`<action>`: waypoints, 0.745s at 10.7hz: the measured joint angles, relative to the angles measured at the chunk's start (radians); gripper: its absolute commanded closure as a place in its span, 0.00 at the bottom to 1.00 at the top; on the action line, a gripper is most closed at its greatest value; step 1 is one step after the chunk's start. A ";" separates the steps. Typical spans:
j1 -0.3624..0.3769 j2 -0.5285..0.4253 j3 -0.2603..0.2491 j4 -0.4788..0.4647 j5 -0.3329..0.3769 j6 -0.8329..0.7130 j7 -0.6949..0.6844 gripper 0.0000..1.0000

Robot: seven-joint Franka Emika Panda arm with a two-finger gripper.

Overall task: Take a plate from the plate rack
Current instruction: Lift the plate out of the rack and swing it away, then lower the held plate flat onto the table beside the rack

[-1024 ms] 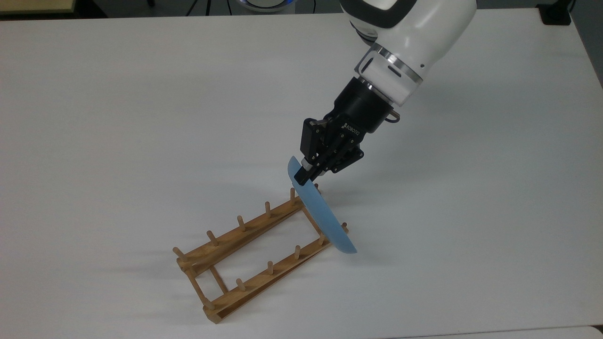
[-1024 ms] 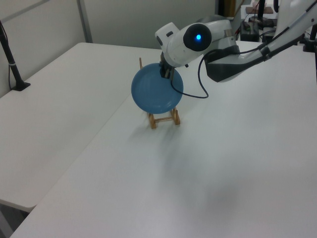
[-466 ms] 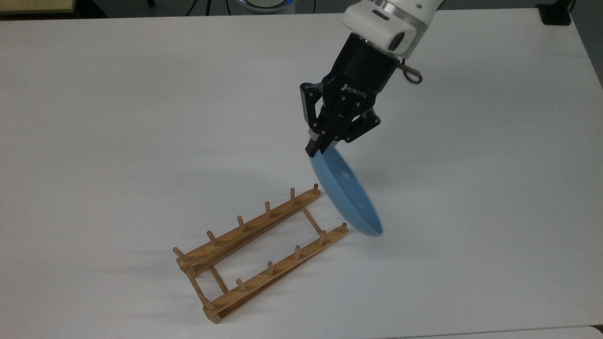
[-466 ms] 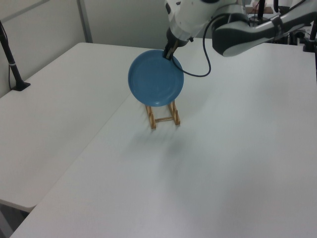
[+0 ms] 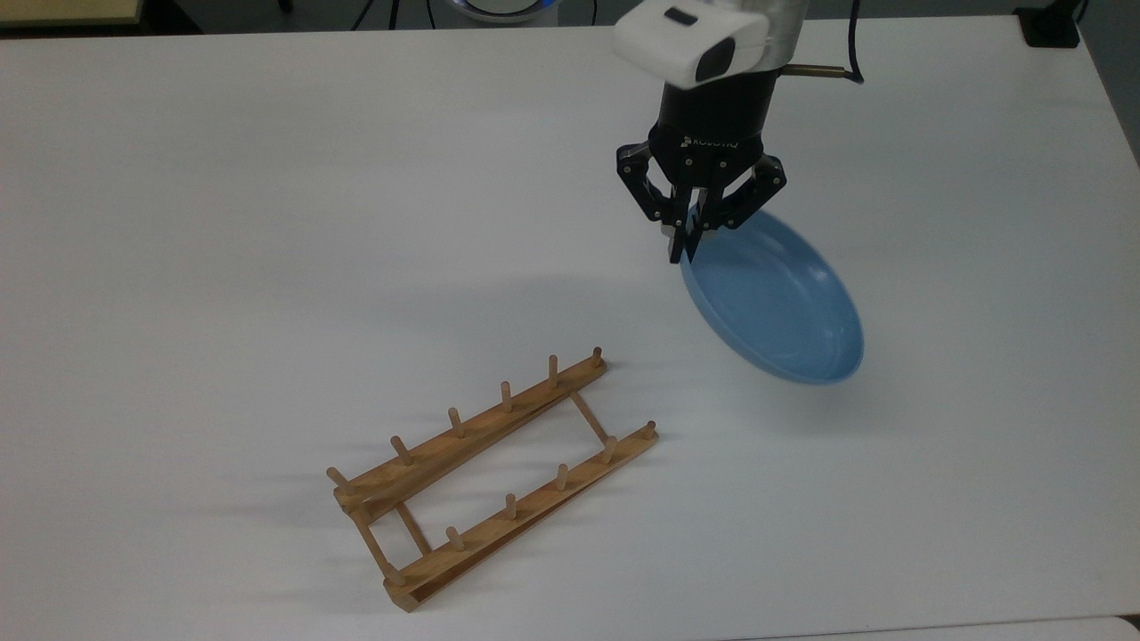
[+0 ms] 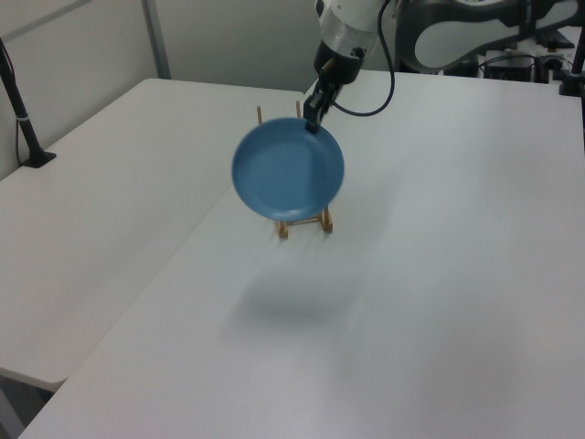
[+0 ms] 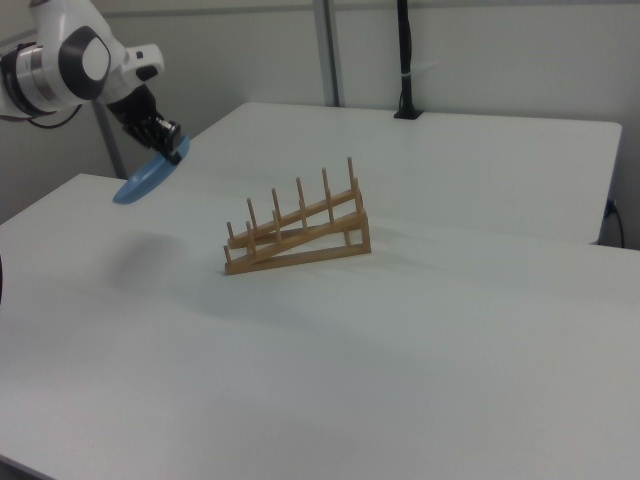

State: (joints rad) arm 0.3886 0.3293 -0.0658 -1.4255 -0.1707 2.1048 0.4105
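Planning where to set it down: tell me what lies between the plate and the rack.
Nothing but bare white table. In the top view the plate, held in the hand, hangs clear of the rack; the right view shows the same open gap.

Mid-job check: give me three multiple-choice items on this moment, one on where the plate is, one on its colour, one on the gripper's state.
1. Where is the plate?
A. Slotted in the plate rack
B. In the air, clear of the rack
C. Flat on the table

2. What colour is the plate?
A. Light blue
B. Red
C. White

3. What is the gripper doing?
A. Open above the rack
B. Shut on the plate's rim
C. Shut on a peg

Answers: 1 B, its shadow lies apart beneath it in the left view; 2 A, all views show blue; 3 B, fingers pinch the rim.
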 measured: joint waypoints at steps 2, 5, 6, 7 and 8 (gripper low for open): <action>-0.016 -0.001 -0.002 -0.022 0.142 -0.117 -0.120 0.94; -0.058 -0.002 -0.065 -0.110 0.269 -0.215 -0.326 0.94; -0.081 -0.002 -0.094 -0.149 0.302 -0.220 -0.398 0.94; -0.114 0.000 -0.110 -0.193 0.316 -0.221 -0.468 0.94; -0.139 0.002 -0.121 -0.231 0.319 -0.221 -0.523 0.94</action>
State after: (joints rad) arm 0.2495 0.3314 -0.1868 -1.6562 0.1480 1.8838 -0.1121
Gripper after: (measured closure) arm 0.938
